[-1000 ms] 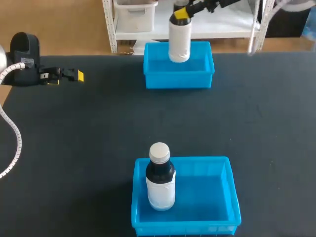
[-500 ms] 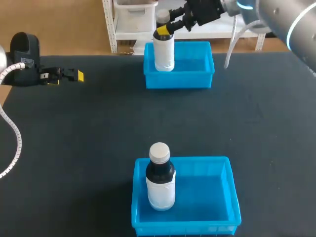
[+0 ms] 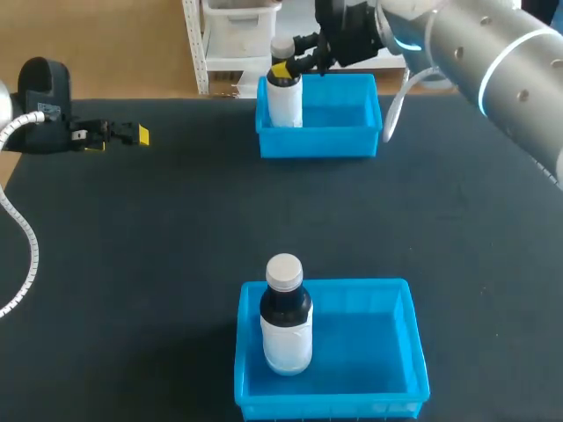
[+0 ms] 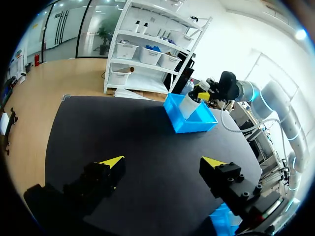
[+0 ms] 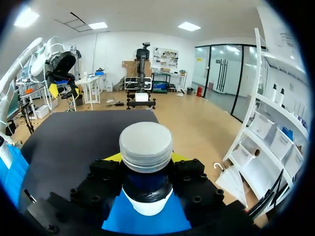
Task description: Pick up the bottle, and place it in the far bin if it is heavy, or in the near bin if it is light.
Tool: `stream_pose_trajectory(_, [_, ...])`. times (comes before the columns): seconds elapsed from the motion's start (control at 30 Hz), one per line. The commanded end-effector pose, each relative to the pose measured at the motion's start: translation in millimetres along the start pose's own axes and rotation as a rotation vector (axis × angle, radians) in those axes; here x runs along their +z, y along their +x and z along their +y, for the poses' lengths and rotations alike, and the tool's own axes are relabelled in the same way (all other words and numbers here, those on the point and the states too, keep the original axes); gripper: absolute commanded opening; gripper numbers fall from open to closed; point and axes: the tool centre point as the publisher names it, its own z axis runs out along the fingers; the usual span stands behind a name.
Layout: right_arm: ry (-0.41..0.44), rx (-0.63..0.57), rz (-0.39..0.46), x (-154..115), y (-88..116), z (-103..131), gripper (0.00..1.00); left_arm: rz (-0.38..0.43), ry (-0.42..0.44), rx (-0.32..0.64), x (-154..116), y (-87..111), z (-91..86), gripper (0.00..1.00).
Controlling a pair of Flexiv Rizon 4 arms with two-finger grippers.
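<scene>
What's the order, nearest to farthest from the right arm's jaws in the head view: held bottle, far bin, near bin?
1. Held bottle, gripped at its neck.
2. Far bin, around its base, far side.
3. Near bin, table's near side.

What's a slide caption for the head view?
Right gripper holds a bottle upright in the far bin; second bottle stands in the near bin.

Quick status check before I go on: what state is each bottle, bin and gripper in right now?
held bottle: capped, upright, lower part inside the far bin, gripped at the neck.
right gripper: shut on the held bottle.
left gripper: open, empty, away from both bins.
far bin: holds only the held bottle.
near bin: holds one bottle.
second bottle: capped, upright in the near bin, not gripped.
</scene>
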Motion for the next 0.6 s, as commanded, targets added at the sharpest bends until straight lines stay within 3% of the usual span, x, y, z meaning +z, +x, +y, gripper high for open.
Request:
stream_pose_trajectory(0.03, [-0.442,0.008,0.013,9.0,0.1,-32.0,0.0,0.0,0.0,0.0,0.0,0.0,0.0,1.0])
stream_pose_trajectory(0.1, [-0.446,0.022,0.013,10.5,2.2,-32.8,0.0,0.0,0.0,0.0,0.0,0.0,0.0,1.0])
stream_pose_trajectory(0.23, [-0.453,0.036,0.019,12.0,4.9,-34.0,0.47,0.0,0.0,0.0,0.0,0.0,0.0,1.0])
stream_pose_trajectory(0.27, [-0.455,0.044,0.023,12.0,5.5,-34.3,1.0,0.0,0.0,0.0,0.0,0.0,0.0,1.0])
stream_pose_trajectory(0.6, [-0.425,0.078,0.041,-13.1,6.1,-35.1,1.0,0.0,0.0,0.0,0.0,0.0,0.0,1.0])
